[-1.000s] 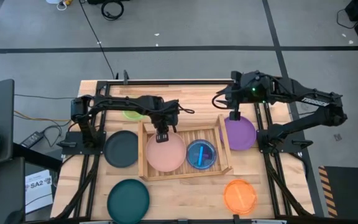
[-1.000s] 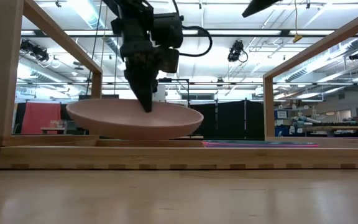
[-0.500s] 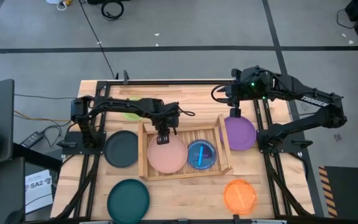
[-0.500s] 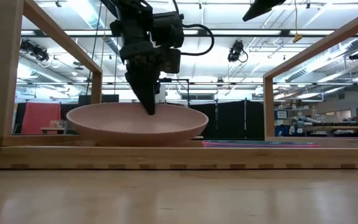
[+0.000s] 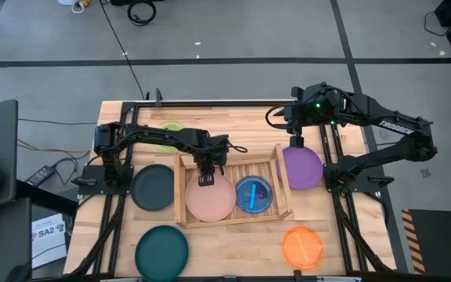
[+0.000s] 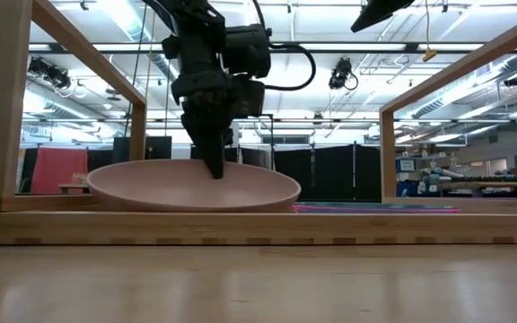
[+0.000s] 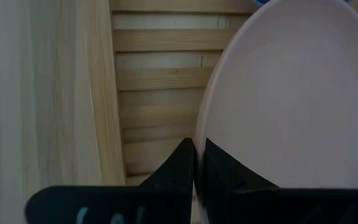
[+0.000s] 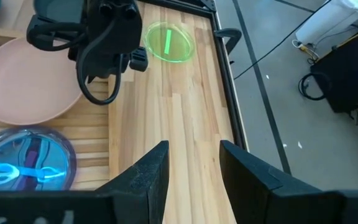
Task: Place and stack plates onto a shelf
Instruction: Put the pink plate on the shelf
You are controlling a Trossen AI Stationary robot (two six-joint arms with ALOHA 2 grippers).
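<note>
My left gripper (image 5: 207, 179) is shut on the far rim of a large pink plate (image 5: 210, 198). The plate lies in the left half of the light-wood shelf tray (image 5: 181, 192). A small blue plate (image 5: 253, 194) lies in the tray's right half. My right gripper (image 5: 296, 142) is open and empty above bare table beyond the tray's far side. A purple plate (image 5: 304, 168) lies flat on the table right of the tray. In the low view the pink plate (image 6: 191, 184) sits level and low behind the tray's near wall (image 6: 258, 224). My left gripper pinches the pink plate's far rim (image 7: 199, 140) between its two fingers, one finger on the inner face and one on the outer. The fingers (image 6: 214, 157) come from above, pointing down. The plate sits level and low in the tray; the tray's near wall hides its underside.
A dark grey plate (image 5: 153, 186) lies left of the tray, a teal plate (image 5: 161, 249) at the near left and an orange plate (image 5: 301, 246) at the near right. A small lime green plate (image 5: 169, 128) lies at the far left, partly under my left arm.
My left gripper has gone down and a little toward the table's near edge with the pink plate. The plate hung tilted above the tray a second ago; it now sits level and low in the tray's left half.
</note>
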